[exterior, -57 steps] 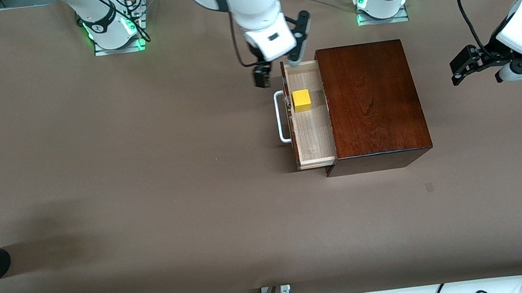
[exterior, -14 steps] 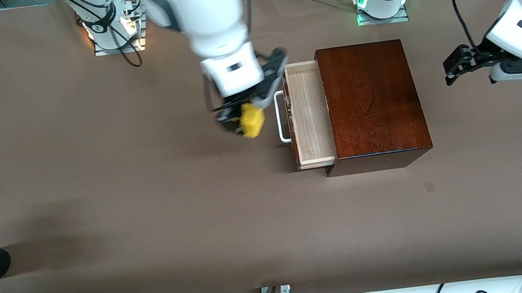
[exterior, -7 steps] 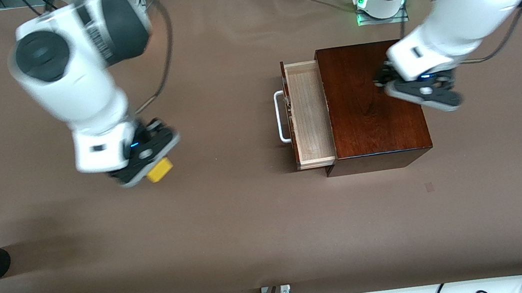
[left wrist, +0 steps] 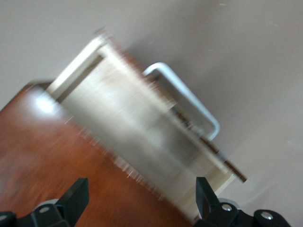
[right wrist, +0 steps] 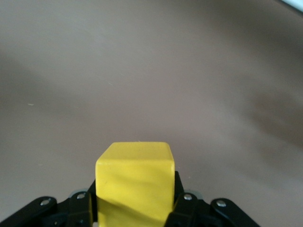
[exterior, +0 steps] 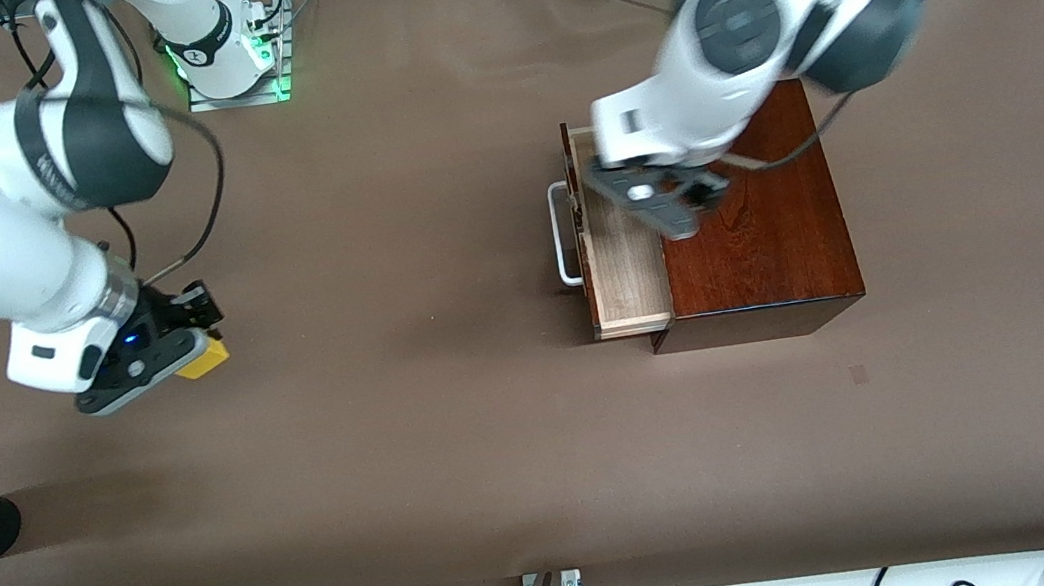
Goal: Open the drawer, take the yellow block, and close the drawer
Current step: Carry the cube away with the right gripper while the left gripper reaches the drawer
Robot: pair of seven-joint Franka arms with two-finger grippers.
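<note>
My right gripper (exterior: 187, 349) is clamped on the yellow block (exterior: 203, 359), holding it over bare brown table (exterior: 419, 428) toward my right arm's end, well apart from the wooden box (exterior: 766, 231). The drawer (exterior: 625, 269) stands pulled out of that box toward my right arm's end, its pale tray showing nothing inside and its white handle (exterior: 560, 232) out in front. My left gripper (exterior: 662, 204) hangs over the open tray with its fingers (left wrist: 78, 196) spread wide and holding nothing.
</note>
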